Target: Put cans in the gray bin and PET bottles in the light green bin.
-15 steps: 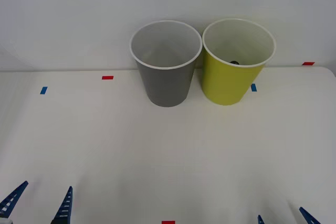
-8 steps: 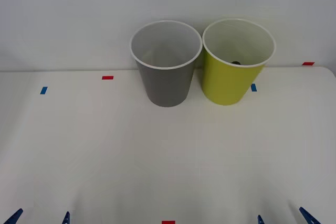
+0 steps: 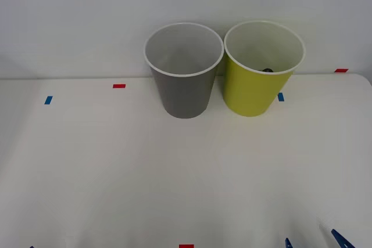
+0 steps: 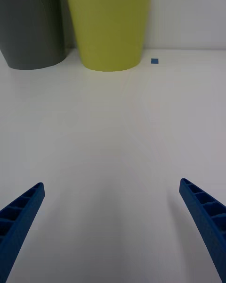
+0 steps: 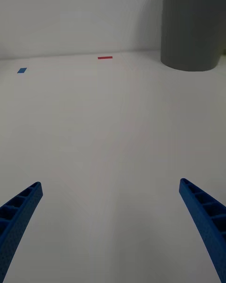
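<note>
The gray bin (image 3: 183, 85) and the light green bin (image 3: 256, 91) stand upright side by side at the back of the white table (image 3: 186, 172). A small dark round spot (image 3: 267, 69) shows inside the light green bin, just over its near rim; whether it belongs to a PET bottle I cannot tell. Cans are out of view. My right gripper (image 4: 112, 184) is open and empty, low at the table's near right edge (image 3: 311, 237), facing the light green bin (image 4: 109, 23). At the near left, my left gripper (image 5: 110, 184) is open and empty, with the gray bin (image 5: 193, 26) far ahead.
Small red tape marks (image 3: 119, 86) and blue tape marks (image 3: 48, 100) lie on the table. A pale wall rises right behind the bins. Bare tabletop stretches between the grippers and the bins.
My left gripper's fingertips have drawn back out of the front view's lower left edge. The dark spot inside the light green bin has shifted slightly right. The right gripper has stayed put.
</note>
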Motion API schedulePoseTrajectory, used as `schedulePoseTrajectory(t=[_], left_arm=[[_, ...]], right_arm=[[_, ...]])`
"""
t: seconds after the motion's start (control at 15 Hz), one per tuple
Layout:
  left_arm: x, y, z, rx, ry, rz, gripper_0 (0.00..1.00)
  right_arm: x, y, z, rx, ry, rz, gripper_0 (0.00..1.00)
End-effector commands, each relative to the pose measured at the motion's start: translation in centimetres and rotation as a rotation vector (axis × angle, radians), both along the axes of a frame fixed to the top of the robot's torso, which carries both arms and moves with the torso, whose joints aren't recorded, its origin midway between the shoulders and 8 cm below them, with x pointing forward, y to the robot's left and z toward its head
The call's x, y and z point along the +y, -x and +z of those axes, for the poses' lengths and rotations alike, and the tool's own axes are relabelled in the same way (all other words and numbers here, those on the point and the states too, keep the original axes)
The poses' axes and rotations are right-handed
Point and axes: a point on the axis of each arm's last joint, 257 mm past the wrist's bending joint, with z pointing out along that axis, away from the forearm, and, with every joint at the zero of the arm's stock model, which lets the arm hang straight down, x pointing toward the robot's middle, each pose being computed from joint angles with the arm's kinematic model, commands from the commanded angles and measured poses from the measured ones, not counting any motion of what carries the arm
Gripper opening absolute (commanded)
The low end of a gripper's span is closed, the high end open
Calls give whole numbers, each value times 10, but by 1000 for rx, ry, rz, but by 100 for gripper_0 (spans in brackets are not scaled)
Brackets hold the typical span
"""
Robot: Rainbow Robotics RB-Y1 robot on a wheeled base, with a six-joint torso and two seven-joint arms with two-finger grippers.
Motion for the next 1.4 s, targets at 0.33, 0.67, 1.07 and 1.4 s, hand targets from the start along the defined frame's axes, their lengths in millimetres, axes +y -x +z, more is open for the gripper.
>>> schedulePoseTrajectory(t=[0.33, 0.67, 1.07, 1.4], left_arm=[[0, 0, -1, 2, 1, -1, 100], [0, 0, -1, 2, 1, -1, 100], [0, 0, -1, 2, 1, -1, 100], [0, 0, -1, 2, 1, -1, 100]], right_arm=[[0, 0, 0, 0, 0, 0, 100], [0, 0, 0, 0, 0, 0, 100], [0, 0, 0, 0, 0, 0, 100], [0, 0, 0, 0, 0, 0, 100]])
